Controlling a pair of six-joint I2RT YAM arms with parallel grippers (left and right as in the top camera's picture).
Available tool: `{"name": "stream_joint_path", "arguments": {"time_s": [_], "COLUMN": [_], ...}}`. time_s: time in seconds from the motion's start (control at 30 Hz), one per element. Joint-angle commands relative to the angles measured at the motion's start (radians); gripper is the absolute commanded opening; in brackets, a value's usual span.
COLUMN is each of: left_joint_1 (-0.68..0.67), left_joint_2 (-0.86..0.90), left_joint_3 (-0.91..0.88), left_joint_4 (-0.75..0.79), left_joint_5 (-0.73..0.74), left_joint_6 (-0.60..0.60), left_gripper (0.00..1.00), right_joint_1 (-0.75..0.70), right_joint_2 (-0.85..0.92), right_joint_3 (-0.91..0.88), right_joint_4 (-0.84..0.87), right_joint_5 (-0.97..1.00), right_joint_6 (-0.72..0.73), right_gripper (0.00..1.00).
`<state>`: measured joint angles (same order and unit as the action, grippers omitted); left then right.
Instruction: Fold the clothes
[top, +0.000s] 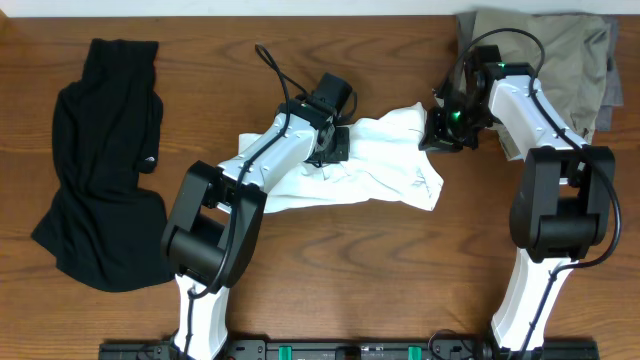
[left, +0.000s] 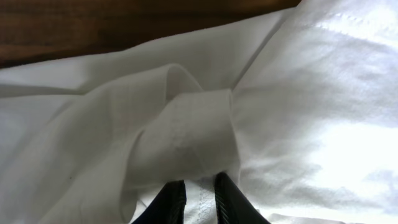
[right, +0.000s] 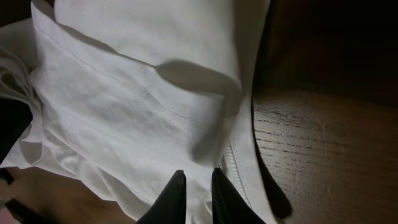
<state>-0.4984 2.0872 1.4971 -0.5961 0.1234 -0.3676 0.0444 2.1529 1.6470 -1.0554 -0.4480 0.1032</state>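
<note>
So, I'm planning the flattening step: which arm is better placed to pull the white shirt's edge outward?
Probably right. The right gripper is at the white T-shirt's hemmed edge, bare table beside it; the left gripper is over a fold mid-shirt.

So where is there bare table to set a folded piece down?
Bare wood between the black garment and the left arm, and in front of the white T-shirt, up to the right arm. Crowded by the khaki pile, far right.
</note>
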Motion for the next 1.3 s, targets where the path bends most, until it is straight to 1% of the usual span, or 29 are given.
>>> {"name": "stream_joint_path", "arguments": {"time_s": [0.0, 0.1, 0.17, 0.2, 0.27, 0.3, 0.43, 0.5, 0.6, 0.73, 0.93, 1.13, 1.27], "left_joint_1": [0.006, 0.006, 0.009, 0.011, 0.017, 0.023, 0.055, 0.079, 0.117, 0.183, 0.274, 0.349, 0.373], "left_joint_2": [0.007, -0.021, -0.052, -0.070, -0.105, -0.126, -0.195, -0.220, -0.239, -0.242, -0.242, -0.242, -0.242], "left_joint_3": [0.027, 0.077, 0.115, 0.134, 0.151, 0.155, 0.155, 0.155, 0.154, 0.154, 0.154, 0.154, 0.154], "left_joint_4": [-0.029, -0.109, -0.190, -0.236, -0.299, -0.329, -0.414, -0.453, -0.497, -0.539, -0.568, -0.574, -0.575], "left_joint_5": [-0.012, -0.012, -0.012, -0.012, -0.013, -0.014, -0.075, -0.126, -0.172, -0.196, -0.196, -0.196, -0.196], "left_joint_6": [-0.007, 0.020, 0.044, 0.056, 0.080, 0.093, 0.103, 0.103, 0.105, 0.105, 0.105, 0.105, 0.105], "left_gripper": [0.19, 0.18, 0.19, 0.19, 0.19, 0.22, 0.39, 0.52, 0.62, 0.69, 0.72, 0.73, 0.72], "right_joint_1": [0.002, 0.002, 0.002, 0.002, 0.002, 0.002, 0.002, 0.002, 0.003, 0.008, 0.029, 0.065, 0.098], "right_joint_2": [-0.014, -0.014, -0.014, -0.014, -0.014, -0.014, -0.014, -0.014, -0.014, -0.014, -0.014, -0.014, -0.014], "right_joint_3": [-0.002, -0.002, -0.002, -0.002, -0.002, -0.002, -0.009, -0.020, -0.034, -0.069, -0.135, -0.196, -0.256], "right_joint_4": [-0.002, -0.003, -0.003, -0.003, 0.001, 0.006, 0.034, 0.051, 0.062, 0.085, 0.129, 0.201, 0.250], "right_joint_5": [0.003, 0.003, 0.011, 0.031, 0.072, 0.097, 0.172, 0.171, 0.168, 0.159, 0.159, 0.153, 0.161], "right_joint_6": [-0.015, -0.015, -0.015, -0.014, -0.014, -0.014, -0.014, -0.014, -0.014, -0.014, -0.013, 0.018, 0.053], "right_gripper": [0.13, 0.13, 0.14, 0.16, 0.23, 0.27, 0.56, 0.61, 0.64, 0.67, 0.68, 0.68, 0.65]}}
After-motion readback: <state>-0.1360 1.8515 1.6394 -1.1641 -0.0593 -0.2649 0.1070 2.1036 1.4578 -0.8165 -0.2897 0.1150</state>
